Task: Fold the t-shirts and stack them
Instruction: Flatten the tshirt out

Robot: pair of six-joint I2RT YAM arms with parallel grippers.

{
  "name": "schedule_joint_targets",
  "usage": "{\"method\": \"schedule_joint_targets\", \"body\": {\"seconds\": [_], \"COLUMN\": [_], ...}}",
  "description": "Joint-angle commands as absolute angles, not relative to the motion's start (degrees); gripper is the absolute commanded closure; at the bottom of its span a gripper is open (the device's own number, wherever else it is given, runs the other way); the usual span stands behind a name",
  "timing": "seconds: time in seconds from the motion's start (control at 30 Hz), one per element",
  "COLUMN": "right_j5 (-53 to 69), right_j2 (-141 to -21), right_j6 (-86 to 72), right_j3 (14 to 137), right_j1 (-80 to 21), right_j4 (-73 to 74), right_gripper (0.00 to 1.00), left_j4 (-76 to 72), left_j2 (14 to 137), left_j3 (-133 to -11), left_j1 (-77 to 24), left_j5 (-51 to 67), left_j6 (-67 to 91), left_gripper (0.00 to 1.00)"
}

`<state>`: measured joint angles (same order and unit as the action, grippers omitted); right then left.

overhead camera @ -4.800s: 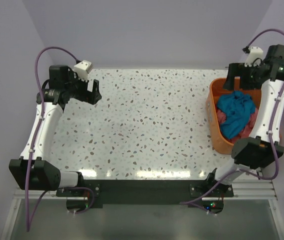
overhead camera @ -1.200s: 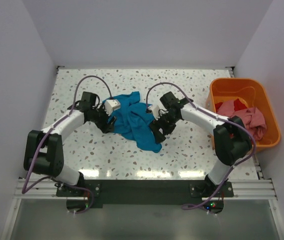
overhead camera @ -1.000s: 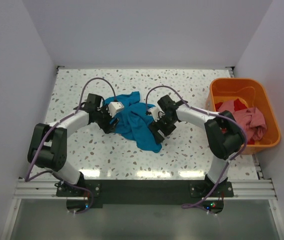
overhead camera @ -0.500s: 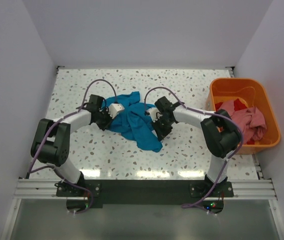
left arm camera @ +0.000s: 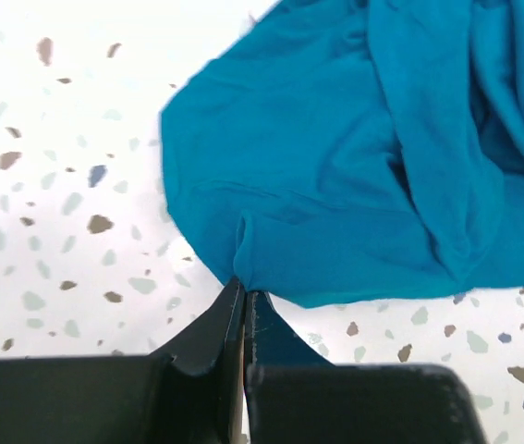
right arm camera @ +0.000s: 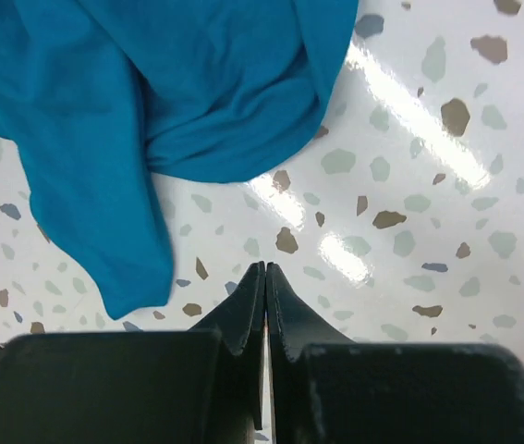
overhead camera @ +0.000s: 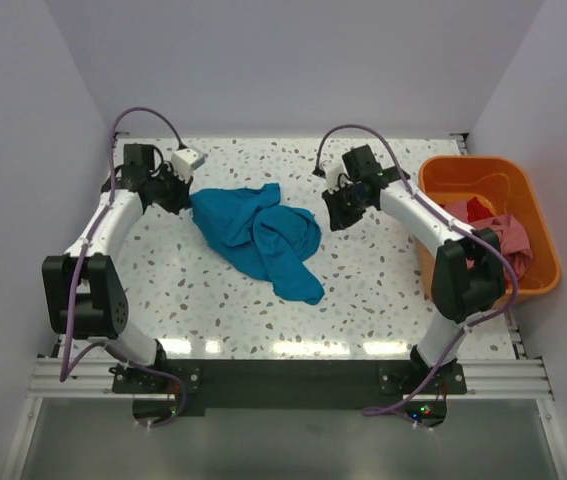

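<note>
Top external view: a white speckled terrazzo table stands between pale lilac walls. The left gripper is pinched on the far-left hem of a crumpled teal-blue cloth t-shirt. The shirt lies mid-table, its long axis slanting from far left to near centre (tapering nearward). The right gripper is pressed together on nothing, just beside it. Rightmost, pink and red t-shirts sit in an orange plastic tub.

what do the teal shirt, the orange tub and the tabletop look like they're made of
Teal t-shirt: soft thin cloth, probably a cotton knit, matte; it lies in limp folds and creases.
Orange tub: likely moulded plastic, smooth with a slight sheen; rigid walls and an even rim.
Table: speckled, terrazzo-look top, glossy, with bright glare streaks. Whether it is real stone or a printed laminate is unclear.
</note>
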<state>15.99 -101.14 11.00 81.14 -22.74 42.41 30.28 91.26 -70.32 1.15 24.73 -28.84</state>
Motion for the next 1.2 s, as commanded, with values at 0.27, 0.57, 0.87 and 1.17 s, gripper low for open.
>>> {"method": "schedule_joint_targets", "body": {"seconds": [0.27, 0.57, 0.87, 1.17], "right_j5": [18.1, 16.3, 7.0, 9.8], "right_j2": [-101.4, -104.8, -110.6, -99.6], "right_j6": [11.1, 7.3, 6.1, 16.0], "right_j3": [76.5, 71.7, 69.0, 83.6], "right_j1": [-33.9, -41.1, -45.2, -28.6], "right_j4": [43.5, 36.5, 33.1, 42.5], "right_gripper": [0.35, 0.33, 0.65, 1.00], "left_j4": [33.7, 37.2, 36.8, 44.4], "left_j2": [97.2, 97.9, 95.4, 100.4], "left_j3": [-80.1, -78.3, -75.2, -94.7], "left_j1": [7.7, 8.1, 8.5, 13.0], "left_j5": [9.2, 10.1, 9.9, 20.6], "left_j6": [-22.1, -23.1, -22.6, -25.5], "left_gripper": [1.00, 1.00, 1.00, 1.00]}}
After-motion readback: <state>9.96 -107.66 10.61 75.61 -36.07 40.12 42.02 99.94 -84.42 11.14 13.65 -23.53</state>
